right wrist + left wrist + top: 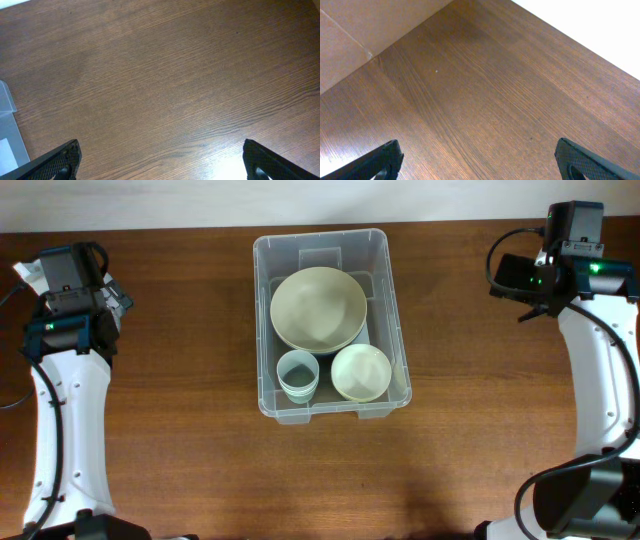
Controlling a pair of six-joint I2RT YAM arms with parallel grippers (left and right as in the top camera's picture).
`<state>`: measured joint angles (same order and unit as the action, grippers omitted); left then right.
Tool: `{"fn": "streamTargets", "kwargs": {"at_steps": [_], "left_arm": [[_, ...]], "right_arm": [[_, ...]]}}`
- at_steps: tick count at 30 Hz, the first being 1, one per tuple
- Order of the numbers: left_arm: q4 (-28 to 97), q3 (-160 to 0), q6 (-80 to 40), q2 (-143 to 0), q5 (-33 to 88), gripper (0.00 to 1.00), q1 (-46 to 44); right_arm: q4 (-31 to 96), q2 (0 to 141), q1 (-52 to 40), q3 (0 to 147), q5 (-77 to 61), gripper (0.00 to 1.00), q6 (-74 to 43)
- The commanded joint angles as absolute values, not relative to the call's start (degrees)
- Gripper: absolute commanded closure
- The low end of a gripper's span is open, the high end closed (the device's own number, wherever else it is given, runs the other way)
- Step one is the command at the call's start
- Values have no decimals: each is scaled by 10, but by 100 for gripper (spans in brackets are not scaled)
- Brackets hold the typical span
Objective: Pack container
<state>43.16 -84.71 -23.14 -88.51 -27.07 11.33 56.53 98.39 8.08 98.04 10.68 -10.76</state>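
The clear plastic container (267,330) stands in the middle of the table; one corner of it shows at the left edge of the right wrist view (6,125). Inside it sit a large pale bowl (318,308), a small cream bowl (361,372) and a grey-green cup (297,375). My left gripper (479,160) is open and empty over bare wood at the far left of the table (100,305). My right gripper (161,161) is open and empty over bare wood at the far right (515,275).
The brown wooden table (180,430) spreads around the container. Its back edge meets a pale surface (600,30) behind. Both arms stand at the table's sides, well apart from the container.
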Motion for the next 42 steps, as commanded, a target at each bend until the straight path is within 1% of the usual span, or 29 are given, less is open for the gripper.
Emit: {"fn": "streamTargets", "kwargs": {"at_steps": [1, 33, 38, 42], "left_arm": [[432, -853, -227, -884, -279, 1, 116], [432, -853, -227, -884, -279, 1, 116], [432, -853, -227, -884, -279, 1, 116], [432, -853, -227, -884, -279, 1, 116]], "right_arm": [[564, 971, 83, 993, 111, 1, -116], [564, 962, 83, 993, 112, 1, -116], [499, 886, 81, 993, 95, 1, -109], [396, 797, 70, 993, 52, 1, -108]]}}
